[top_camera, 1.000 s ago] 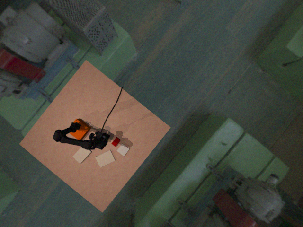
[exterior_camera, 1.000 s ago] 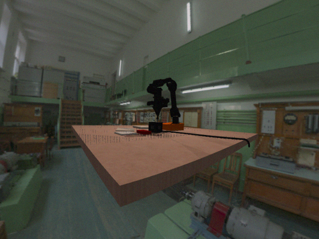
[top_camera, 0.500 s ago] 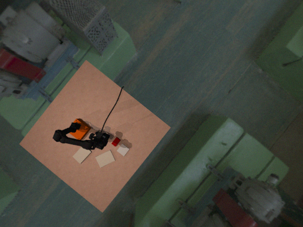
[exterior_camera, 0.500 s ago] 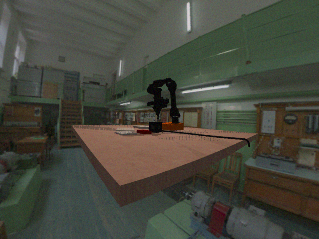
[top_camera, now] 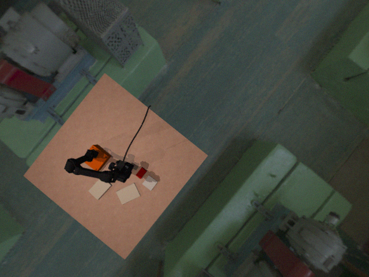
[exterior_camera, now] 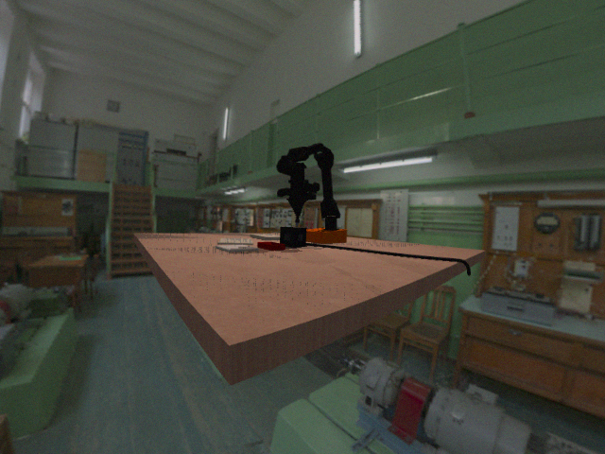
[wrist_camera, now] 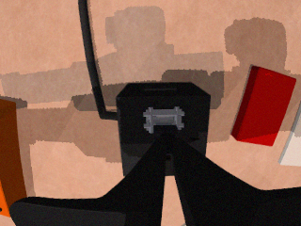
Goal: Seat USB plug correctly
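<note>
1. One table carries everything; a wide swing of ours could sweep something over its edge.
2. The arm is folded over the cube. If we press down while misaligned, we may tilt the cube or slide it.
3. The cable runs from beside the cube and over the table's edge. Should we snag it, it could tug the cube round.
4. The gripper is pinching something narrow, we judge the plug, just above the cube. With so slim a grip, a hard push could make the plug slip or pivot.
5. The red block lies beside the cube, apart from it, with the white pad near. A low turn or retreat on that side could clip either.
6. The socket shows as a grey metal frame on top. We cannot tell which way round the plug is, nor whether its tip is in; if we push without the half turn made, it jams again. Releasing before it is fully seated could leave it leaning.
</note>
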{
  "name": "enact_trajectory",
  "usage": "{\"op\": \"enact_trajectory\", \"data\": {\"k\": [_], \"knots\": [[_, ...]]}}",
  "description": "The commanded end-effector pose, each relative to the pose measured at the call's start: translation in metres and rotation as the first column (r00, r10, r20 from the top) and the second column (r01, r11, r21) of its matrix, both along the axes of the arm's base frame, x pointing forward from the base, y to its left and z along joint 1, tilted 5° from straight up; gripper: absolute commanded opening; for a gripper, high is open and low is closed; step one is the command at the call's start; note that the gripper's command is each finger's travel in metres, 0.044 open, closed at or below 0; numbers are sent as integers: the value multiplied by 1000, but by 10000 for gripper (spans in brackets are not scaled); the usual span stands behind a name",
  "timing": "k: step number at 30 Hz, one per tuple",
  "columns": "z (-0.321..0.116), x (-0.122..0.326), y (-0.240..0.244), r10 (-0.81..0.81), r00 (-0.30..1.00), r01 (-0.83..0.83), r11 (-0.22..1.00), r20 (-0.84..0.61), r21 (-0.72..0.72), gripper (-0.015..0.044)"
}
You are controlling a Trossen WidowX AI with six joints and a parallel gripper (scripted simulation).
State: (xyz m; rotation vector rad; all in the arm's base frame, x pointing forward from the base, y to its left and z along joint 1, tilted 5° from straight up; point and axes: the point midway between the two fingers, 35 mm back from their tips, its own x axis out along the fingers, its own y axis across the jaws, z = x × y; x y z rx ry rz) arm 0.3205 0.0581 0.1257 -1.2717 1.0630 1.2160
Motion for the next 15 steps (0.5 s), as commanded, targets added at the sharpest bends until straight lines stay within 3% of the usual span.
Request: {"op": "enact_trajectory", "data": {"k": [1, 15], "knots": [[-1, 0, 1, 9, 1000, -9, 1000, 2, 6, 0], [-2, 1, 1, 10, 1000, -10, 1000, 2, 8, 0]]}}
